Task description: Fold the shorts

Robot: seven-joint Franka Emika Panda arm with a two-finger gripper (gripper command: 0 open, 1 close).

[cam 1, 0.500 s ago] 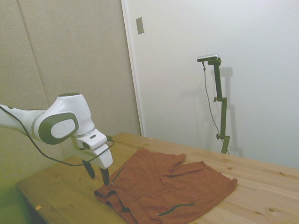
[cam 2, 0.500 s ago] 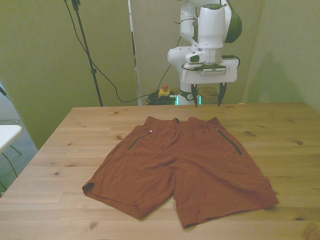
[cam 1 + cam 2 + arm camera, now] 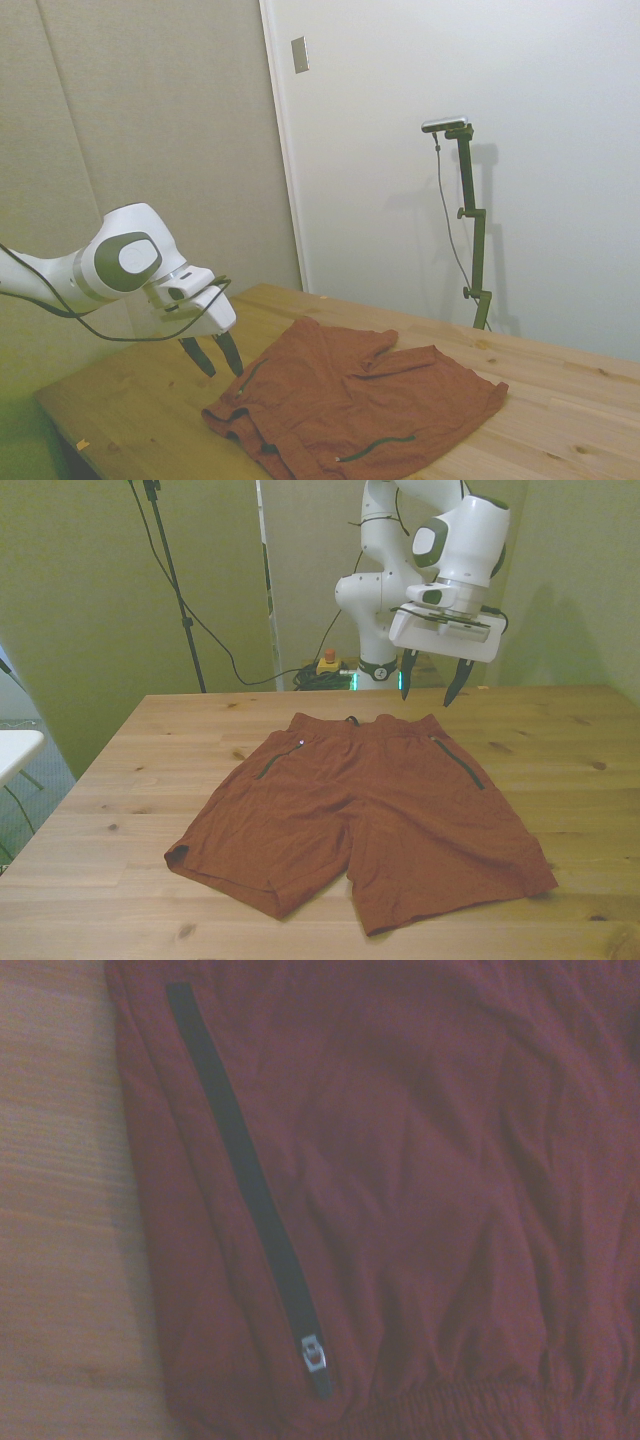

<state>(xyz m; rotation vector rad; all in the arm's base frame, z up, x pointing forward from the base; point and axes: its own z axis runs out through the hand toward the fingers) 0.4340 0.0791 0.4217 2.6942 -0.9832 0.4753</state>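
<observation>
On the bench (image 3: 120,780), working across from the front view's left, we've got one pair of shorts (image 3: 370,815) spread flat and unfolded, waistband at the far edge, two legs fanning toward the near edge. Two dark pocket zips, count them: one (image 3: 278,762) on the front view's left, one (image 3: 458,763) on its right, and the wrist view looks straight down on a zip (image 3: 250,1195) with its small metal pull near the gathered waistband. Further right and above, the single gripper (image 3: 432,687) hovers clear of the cloth over the waistband's right corner, fingers spread wide, nothing in them. This fabric looks thin, light and floppy, so expect it to drape and drag rather than hold shape. Best bet, I'd say, is pinching a corner at the waistband or a leg hem.
</observation>
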